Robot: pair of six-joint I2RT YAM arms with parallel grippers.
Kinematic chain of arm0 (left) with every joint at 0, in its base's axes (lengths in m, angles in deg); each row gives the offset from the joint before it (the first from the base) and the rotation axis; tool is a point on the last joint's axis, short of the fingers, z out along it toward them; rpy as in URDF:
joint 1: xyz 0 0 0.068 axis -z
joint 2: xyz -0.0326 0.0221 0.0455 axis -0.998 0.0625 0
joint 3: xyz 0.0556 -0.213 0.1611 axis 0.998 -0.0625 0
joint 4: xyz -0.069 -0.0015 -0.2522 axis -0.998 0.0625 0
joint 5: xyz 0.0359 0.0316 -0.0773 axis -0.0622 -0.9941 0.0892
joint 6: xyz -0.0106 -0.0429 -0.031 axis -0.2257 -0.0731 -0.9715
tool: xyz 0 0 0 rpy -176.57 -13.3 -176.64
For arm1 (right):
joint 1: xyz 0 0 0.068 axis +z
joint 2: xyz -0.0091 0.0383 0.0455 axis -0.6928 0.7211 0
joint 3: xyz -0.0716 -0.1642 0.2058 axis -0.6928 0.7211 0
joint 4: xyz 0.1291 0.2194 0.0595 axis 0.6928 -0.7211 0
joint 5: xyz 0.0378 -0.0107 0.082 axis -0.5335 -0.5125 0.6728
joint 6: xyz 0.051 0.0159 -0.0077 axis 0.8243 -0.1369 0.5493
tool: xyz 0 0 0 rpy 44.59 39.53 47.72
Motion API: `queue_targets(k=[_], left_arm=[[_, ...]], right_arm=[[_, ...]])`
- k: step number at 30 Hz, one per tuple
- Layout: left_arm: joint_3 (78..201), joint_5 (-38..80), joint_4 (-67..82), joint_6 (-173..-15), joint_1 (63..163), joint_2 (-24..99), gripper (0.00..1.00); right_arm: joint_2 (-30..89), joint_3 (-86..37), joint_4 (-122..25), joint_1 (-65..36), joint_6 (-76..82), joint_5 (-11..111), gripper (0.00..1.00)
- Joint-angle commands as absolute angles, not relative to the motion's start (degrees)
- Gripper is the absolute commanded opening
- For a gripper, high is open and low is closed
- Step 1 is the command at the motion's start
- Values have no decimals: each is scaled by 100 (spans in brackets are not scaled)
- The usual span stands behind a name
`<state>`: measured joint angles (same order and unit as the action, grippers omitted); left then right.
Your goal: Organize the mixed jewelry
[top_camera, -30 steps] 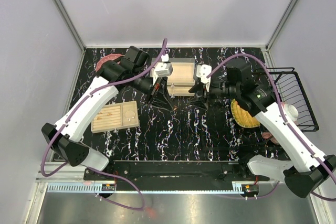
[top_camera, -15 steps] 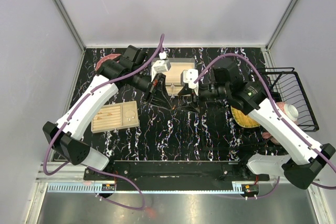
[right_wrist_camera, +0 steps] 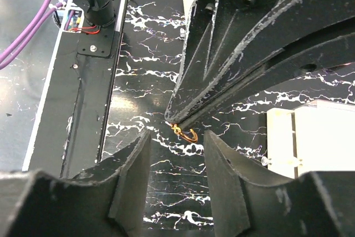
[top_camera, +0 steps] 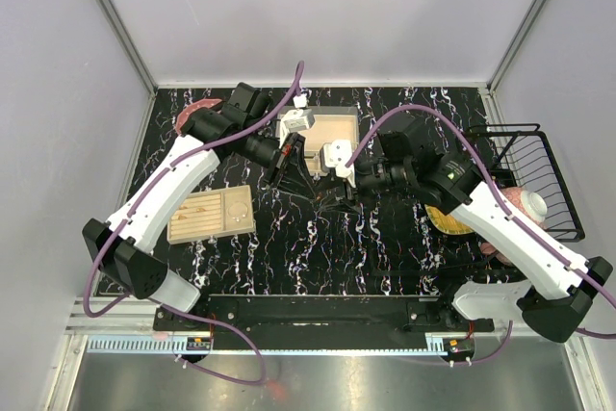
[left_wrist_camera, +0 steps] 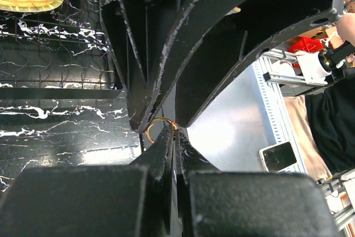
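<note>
Evidently mid-sort, little looks settled yet
Left end effector [left_wrist_camera: 173, 142] is clamped on an orange ring [right_wrist_camera: 186, 134] above the bench [top_camera: 385, 247]; right end effector [right_wrist_camera: 176, 137] gapes near it; ring not yet in tray [top_camera: 192, 223]

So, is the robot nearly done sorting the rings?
Hard to tell. Nothing clearly looks sorted: the wooden tray can be seen into, but only small. Right now the left gripper pinches one orange ring, and the right gripper is open around it, maybe to take it. That ring is not yet put away.
</note>
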<state>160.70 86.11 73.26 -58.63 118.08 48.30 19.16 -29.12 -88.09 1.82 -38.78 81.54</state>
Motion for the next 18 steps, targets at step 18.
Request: queue_targets(k=[18], left_arm=[[16072, 8877, 7192, -5853, 11736, 4870, 0]], right_arm=[[2093, -3275, -8897, 369, -3996, 8020, 10]])
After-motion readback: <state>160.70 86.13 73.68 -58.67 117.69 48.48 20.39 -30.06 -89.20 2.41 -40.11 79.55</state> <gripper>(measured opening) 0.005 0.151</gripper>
